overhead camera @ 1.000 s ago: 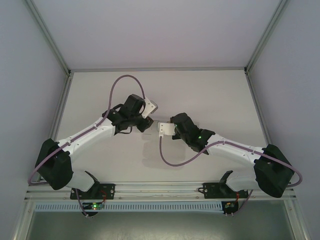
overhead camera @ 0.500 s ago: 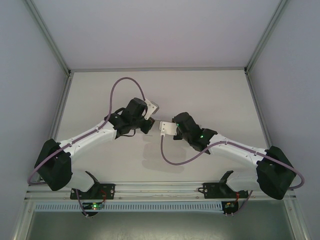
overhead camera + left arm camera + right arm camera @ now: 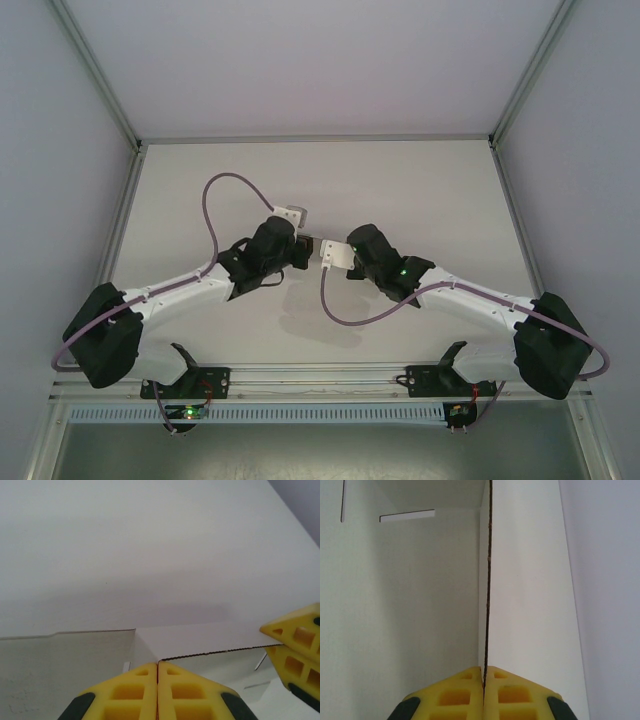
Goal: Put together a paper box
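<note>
Both were pinched shut on the box [image 3: 200, 639] at the middle of the table [image 3: 420, 190]: left gripper [image 3: 158, 677] on one thin edge, right gripper [image 3: 484, 676] on another. Light, floppy paperboard, I judged, quick to crease; best taken near a fold

Open table [image 3: 420, 180] lies far, left and right; the paper box [image 3: 200, 639] in the middle bars my way across.

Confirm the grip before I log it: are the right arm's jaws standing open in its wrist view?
No: the right gripper has its jaws shut on the paper box's thin edge.
</note>
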Action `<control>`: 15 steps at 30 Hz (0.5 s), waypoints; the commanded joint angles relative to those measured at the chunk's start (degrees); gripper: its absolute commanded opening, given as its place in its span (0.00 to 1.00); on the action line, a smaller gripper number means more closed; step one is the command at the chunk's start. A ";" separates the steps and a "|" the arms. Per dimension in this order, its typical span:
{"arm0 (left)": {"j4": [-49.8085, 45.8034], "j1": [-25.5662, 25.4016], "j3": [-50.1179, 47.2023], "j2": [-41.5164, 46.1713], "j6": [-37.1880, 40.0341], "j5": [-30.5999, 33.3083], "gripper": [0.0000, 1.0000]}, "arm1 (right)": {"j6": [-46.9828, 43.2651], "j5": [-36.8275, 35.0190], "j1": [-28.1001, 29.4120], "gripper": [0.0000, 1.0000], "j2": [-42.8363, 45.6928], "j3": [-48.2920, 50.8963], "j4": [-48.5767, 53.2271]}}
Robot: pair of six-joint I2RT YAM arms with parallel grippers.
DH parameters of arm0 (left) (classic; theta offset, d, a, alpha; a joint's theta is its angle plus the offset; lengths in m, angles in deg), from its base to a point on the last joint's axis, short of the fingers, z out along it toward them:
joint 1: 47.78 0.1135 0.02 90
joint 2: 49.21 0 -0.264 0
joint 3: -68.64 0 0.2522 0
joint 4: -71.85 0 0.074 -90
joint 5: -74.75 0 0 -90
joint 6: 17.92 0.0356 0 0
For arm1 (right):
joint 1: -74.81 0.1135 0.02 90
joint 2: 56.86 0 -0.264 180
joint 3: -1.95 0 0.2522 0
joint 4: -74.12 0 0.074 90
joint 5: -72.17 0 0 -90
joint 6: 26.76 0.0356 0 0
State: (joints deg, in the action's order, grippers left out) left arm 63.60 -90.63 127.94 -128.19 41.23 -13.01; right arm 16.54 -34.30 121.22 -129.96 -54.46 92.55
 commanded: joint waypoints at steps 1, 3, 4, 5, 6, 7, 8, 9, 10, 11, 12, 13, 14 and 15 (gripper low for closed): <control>14.27 -1.80 -2.48 0.38 -10.41 2.56 0.07 | 3.45 3.13 2.42 0.00 1.29 -2.25 -3.79; 16.89 -1.82 -3.26 -0.69 -12.27 2.37 0.06 | 4.07 2.41 2.71 0.00 1.38 -1.48 -5.33; 17.43 -1.81 -3.42 -1.23 -13.42 2.35 0.06 | 4.05 2.62 2.69 0.00 1.65 -1.17 -5.63; 18.22 -1.89 -3.56 -1.57 -13.90 2.17 0.06 | 4.13 2.40 2.85 0.00 1.86 -0.68 -6.33; 18.85 -1.86 -3.93 -1.70 -14.24 2.06 0.06 | 4.17 2.37 2.99 0.00 2.20 -0.30 -6.59; 19.43 -1.89 -4.46 -1.38 -14.32 2.13 0.08 | 4.03 2.14 3.15 0.00 2.64 0.05 -6.85; 19.58 -1.86 -4.90 -0.74 -14.19 2.33 0.11 | 4.31 1.50 3.18 0.00 3.09 0.52 -7.54; 19.74 -1.87 -5.55 0.05 -13.85 2.35 0.14 | 4.42 1.53 3.09 0.00 3.72 0.91 -7.53; 19.68 -1.81 -6.18 1.21 -13.12 2.40 0.19 | 4.26 1.66 3.15 0.00 4.30 1.27 -7.52; 19.09 -1.84 -6.72 2.44 -12.47 2.36 0.23 | 4.03 1.94 3.09 0.00 4.83 1.67 -7.49; 17.43 -1.84 -7.09 3.97 -11.30 2.45 0.29 | 3.46 2.32 3.15 0.00 5.39 2.08 -7.04; 14.33 -1.86 -7.04 5.58 -10.13 3.08 0.33 | 2.46 2.28 3.13 0.00 5.81 2.35 -6.26; 11.11 -1.81 -7.11 7.24 -9.06 3.86 0.39 | 2.23 1.65 3.12 0.00 6.11 2.65 -6.22; 7.93 -1.53 -7.29 9.22 -7.50 3.87 0.44 | 2.15 1.37 2.92 0.00 6.39 2.68 -5.58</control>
State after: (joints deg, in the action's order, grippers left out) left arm 75.98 -91.33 120.82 -123.73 30.25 -10.21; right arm 19.42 -35.50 123.25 -125.20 -52.39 90.01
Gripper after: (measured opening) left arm 0.406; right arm 0.047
